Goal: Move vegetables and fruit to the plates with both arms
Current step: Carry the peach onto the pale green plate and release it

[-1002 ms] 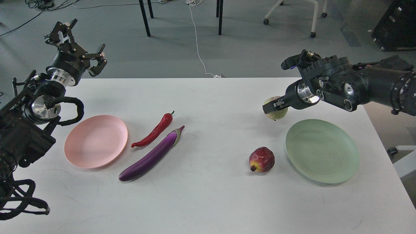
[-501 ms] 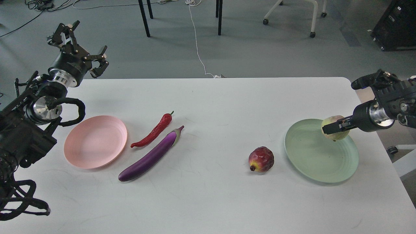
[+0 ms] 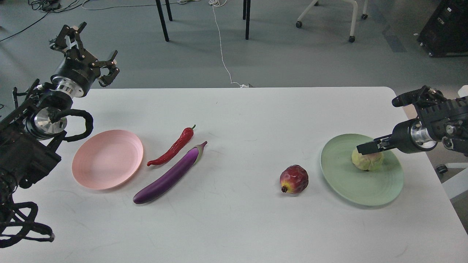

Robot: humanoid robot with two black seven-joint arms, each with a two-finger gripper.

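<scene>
The pale yellow-green fruit (image 3: 367, 160) lies on the pale green plate (image 3: 347, 182) at the right. My right gripper (image 3: 367, 148) hovers just over the fruit's top, open and no longer around it. The dark red fruit (image 3: 294, 178) sits on the table left of that plate. The purple eggplant (image 3: 170, 175) and the red chili pepper (image 3: 173, 147) lie side by side right of the empty pink plate (image 3: 107, 159). My left gripper (image 3: 85, 49) is raised over the table's far left corner, fingers spread, holding nothing.
The white table (image 3: 234, 226) ends close to the green plate's right side. Beyond its far edge the floor holds chair legs (image 3: 162, 20), a white cable (image 3: 223, 54) and a wheeled chair base (image 3: 351, 22). My left arm's bulk (image 3: 22, 153) stands beside the pink plate.
My right gripper carried the yellow-green fruit rightward from beyond the plate to over it, then let it go; the fruit now rests on the green plate. The left gripper only shifted slightly.
</scene>
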